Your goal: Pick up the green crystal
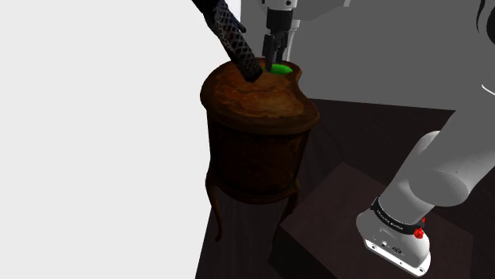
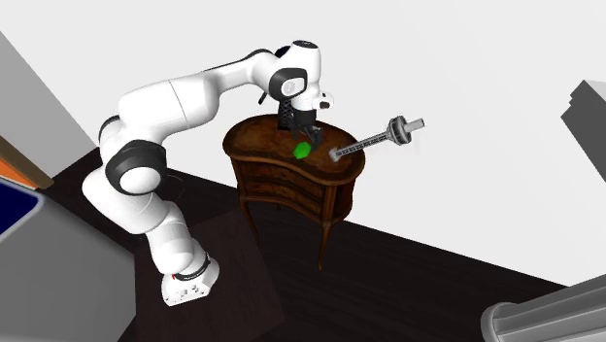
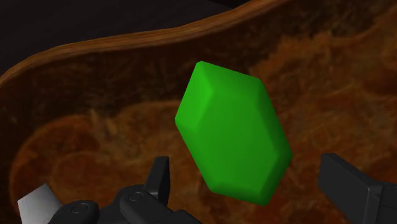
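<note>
Gripper [image 3: 247, 170] low over brown wood table [image 1: 266, 103]. Fingers wide apart, green crystal [image 3: 232, 133] between them, not touched. Long dark tool [image 2: 369, 143] rests on table near crystal.

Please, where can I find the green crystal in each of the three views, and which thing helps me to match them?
Shoulder view: the crystal lies at the far edge of the table top, beside the gripper tip.
Second exterior view: it lies near the middle of the top, just below the gripper.
Wrist view: it sits between the open fingers, which do not touch it.
Shared landmark: the brown table top.
</note>
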